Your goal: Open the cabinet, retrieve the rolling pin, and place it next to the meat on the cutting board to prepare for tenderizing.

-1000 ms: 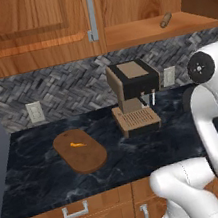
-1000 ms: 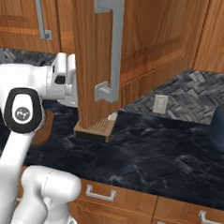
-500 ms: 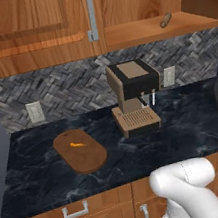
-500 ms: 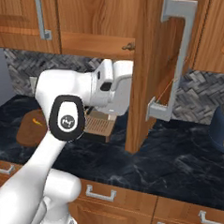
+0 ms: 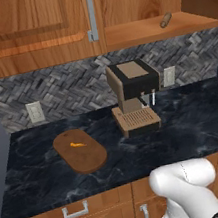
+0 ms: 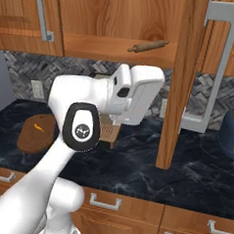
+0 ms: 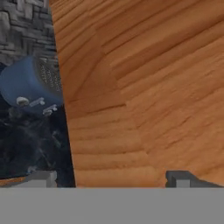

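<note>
The cabinet (image 6: 182, 79) stands open, its door swung out edge-on with the silver bar handle (image 6: 217, 71) to the right. On its shelf (image 5: 158, 30) lies the rolling pin (image 5: 165, 20) (image 6: 148, 46). The oval cutting board (image 5: 81, 154) (image 6: 32, 136) rests on the dark counter, carrying the small orange meat (image 5: 77, 144) (image 6: 38, 126). My gripper (image 7: 111, 178) is open, its fingertips (image 7: 41, 177) wide apart with nothing between them, facing the door's wooden face at close range. The arm's white wrist (image 6: 135, 93) hangs just left of the door, below the shelf.
A coffee machine (image 5: 134, 94) with a slatted tan tray stands on the counter under the open shelf. A blue rounded appliance (image 6: 231, 133) (image 7: 33, 85) sits at the right past the door. Drawers with silver handles (image 5: 75, 211) run below the counter edge.
The cabinet door has swung further open, moving right in the right base view. The arm has swung rightward with it, out of the left base view's middle. The jaws stayed open.
</note>
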Robot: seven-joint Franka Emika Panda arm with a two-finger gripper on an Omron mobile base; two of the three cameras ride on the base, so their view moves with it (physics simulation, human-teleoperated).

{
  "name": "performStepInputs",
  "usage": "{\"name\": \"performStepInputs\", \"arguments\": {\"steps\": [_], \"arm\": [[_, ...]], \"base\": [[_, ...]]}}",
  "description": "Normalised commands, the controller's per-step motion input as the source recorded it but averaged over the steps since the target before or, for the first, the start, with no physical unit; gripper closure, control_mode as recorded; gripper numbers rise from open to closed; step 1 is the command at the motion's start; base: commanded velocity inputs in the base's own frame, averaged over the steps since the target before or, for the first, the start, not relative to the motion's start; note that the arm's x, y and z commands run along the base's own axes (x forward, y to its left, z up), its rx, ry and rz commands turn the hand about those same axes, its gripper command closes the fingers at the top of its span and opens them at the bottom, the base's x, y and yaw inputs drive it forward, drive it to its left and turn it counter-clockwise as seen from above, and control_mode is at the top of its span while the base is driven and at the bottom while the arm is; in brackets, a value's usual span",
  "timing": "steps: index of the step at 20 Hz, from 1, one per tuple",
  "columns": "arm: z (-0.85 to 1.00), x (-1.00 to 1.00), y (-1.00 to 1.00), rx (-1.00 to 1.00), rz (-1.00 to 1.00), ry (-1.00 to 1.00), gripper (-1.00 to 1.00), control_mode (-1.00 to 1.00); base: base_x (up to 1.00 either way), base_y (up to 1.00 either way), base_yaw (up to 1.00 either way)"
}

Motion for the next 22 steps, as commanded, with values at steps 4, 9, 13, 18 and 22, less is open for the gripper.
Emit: {"name": "performStepInputs", "arguments": {"steps": [4,9,13,18,22], "arm": [[0.01,-0.46,0.47,0.02,0.15,-0.11,-1.00,-1.00],[0.10,-0.12,0.68,0.02,0.00,-0.13,-1.00,-1.00],[0.30,0.01,0.82,0.08,0.00,-0.11,-1.00,-1.00],[0.41,0.00,0.69,0.18,0.00,-0.09,-1.00,-1.00],[0.31,0.00,0.56,0.25,0.00,-0.03,-1.00,-1.00]], "base": [[0.00,0.00,0.00],[0.00,0.00,0.00],[0.00,0.00,0.00],[0.00,0.00,0.00],[0.00,0.00,0.00]]}}
